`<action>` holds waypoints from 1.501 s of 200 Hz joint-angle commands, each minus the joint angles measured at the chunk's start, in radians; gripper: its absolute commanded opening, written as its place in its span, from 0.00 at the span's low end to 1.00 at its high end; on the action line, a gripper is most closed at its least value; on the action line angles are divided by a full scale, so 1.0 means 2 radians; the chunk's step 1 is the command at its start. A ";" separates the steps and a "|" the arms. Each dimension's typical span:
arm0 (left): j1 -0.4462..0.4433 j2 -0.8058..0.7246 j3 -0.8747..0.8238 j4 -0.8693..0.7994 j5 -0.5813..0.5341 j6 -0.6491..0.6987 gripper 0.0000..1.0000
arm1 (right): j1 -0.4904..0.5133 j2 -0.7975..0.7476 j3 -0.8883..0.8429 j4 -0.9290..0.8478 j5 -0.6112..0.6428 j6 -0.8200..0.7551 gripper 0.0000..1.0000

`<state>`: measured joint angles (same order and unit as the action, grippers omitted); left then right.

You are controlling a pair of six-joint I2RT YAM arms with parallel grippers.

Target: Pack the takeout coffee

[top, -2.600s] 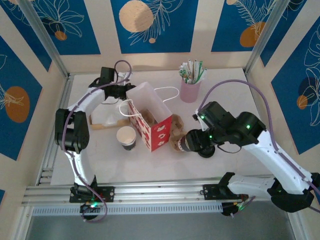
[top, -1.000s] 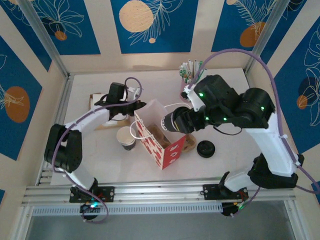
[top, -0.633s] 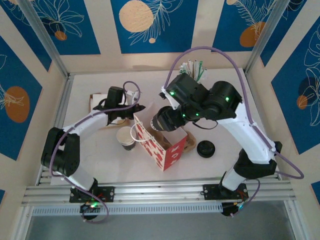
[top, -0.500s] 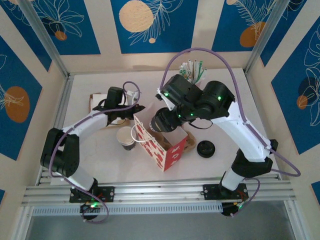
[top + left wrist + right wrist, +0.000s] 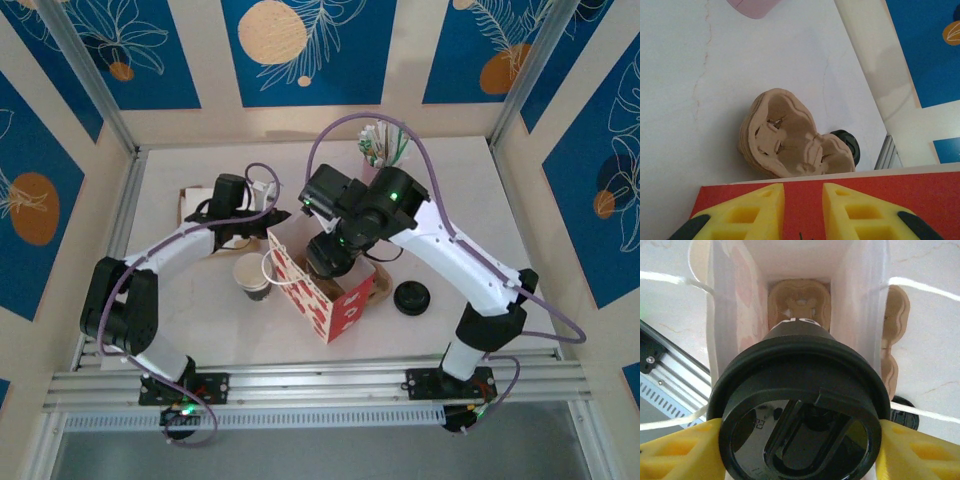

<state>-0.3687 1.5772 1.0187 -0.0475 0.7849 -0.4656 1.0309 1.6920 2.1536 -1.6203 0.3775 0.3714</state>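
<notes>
Lidded cup [image 5: 799, 390]: clamped between right gripper's [image 5: 800, 452] fingers, directly above bag [image 5: 860, 315] mouth.
Paper cup [image 5: 252, 275]: on table near left gripper [image 5: 803, 210], whose jaws stand narrowly apart at bag rim; grip unclear.
Do: lower straight, upright, clear of walls, into tray [image 5: 800, 300].

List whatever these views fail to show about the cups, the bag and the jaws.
- Lidded cup: in the right wrist view its own black lid hides its wall; in the top view the right arm covers it.
- Pink straw cup: left wrist view, cut off by the top edge.
- Red bag: left wrist view, the left jaws overlap it; whether they pinch it cannot be told.
- Open paper cup: top view, too small to tell its contents.
</notes>
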 commanded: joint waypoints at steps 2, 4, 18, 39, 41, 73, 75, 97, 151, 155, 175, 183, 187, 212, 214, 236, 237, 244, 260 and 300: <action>0.004 -0.009 -0.005 0.011 0.013 0.002 0.27 | 0.006 0.005 -0.011 -0.078 -0.012 0.007 0.67; 0.004 -0.009 -0.005 0.012 0.013 0.002 0.27 | 0.006 0.006 -0.012 -0.078 -0.012 0.007 0.67; 0.005 -0.009 -0.005 0.013 0.014 0.002 0.27 | 0.006 0.009 -0.019 -0.077 -0.014 0.008 0.67; 0.005 -0.008 -0.006 0.015 0.015 0.001 0.27 | 0.007 0.013 -0.029 -0.078 -0.017 0.008 0.67; 0.004 -0.008 -0.006 0.015 0.015 0.001 0.27 | 0.006 0.013 -0.030 -0.078 -0.018 0.008 0.67; 0.006 -0.008 -0.008 0.016 0.016 0.001 0.27 | 0.007 0.019 -0.042 -0.077 -0.023 0.008 0.67; 0.006 -0.009 -0.008 0.017 0.016 0.001 0.27 | 0.006 0.019 -0.042 -0.078 -0.024 0.008 0.67; 0.006 -0.008 -0.009 0.018 0.016 0.001 0.28 | 0.007 0.023 -0.050 -0.077 -0.028 0.007 0.67; 0.007 -0.008 -0.010 0.021 0.019 0.000 0.28 | 0.005 0.033 -0.063 -0.077 -0.035 0.005 0.67; 0.007 -0.007 -0.010 0.021 0.019 0.001 0.28 | 0.005 0.034 -0.063 -0.077 -0.035 0.005 0.67; 0.008 -0.008 -0.011 0.021 0.019 0.000 0.28 | 0.005 0.035 -0.067 -0.077 -0.037 0.005 0.67; 0.008 -0.007 -0.011 0.022 0.019 0.000 0.28 | 0.004 0.036 -0.070 -0.077 -0.037 0.005 0.67; 0.008 -0.007 -0.011 0.022 0.019 0.000 0.28 | 0.003 0.036 -0.072 -0.077 -0.037 0.005 0.67; 0.008 -0.006 -0.011 0.024 0.019 -0.001 0.28 | 0.000 0.034 -0.080 -0.077 -0.037 0.005 0.67; 0.008 -0.006 -0.011 0.024 0.019 -0.001 0.28 | 0.000 0.034 -0.080 -0.077 -0.037 0.005 0.67; 0.008 -0.006 -0.012 0.024 0.019 -0.001 0.28 | -0.002 0.034 -0.087 -0.077 -0.038 0.005 0.67; 0.008 -0.007 -0.012 0.024 0.019 -0.001 0.28 | -0.002 0.034 -0.087 -0.077 -0.038 0.005 0.67; 0.008 -0.006 -0.012 0.024 0.019 -0.001 0.28 | -0.002 0.035 -0.089 -0.077 -0.038 0.005 0.67; 0.008 -0.006 -0.013 0.024 0.019 -0.001 0.28 | -0.003 0.037 -0.091 -0.076 -0.039 0.005 0.67; 0.008 -0.006 -0.012 0.023 0.019 -0.001 0.28 | -0.005 0.042 -0.096 -0.076 -0.041 0.005 0.67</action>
<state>-0.3599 1.5776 1.0012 -0.0212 0.7929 -0.4660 1.0264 1.7603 1.9755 -1.6203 0.3214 0.3744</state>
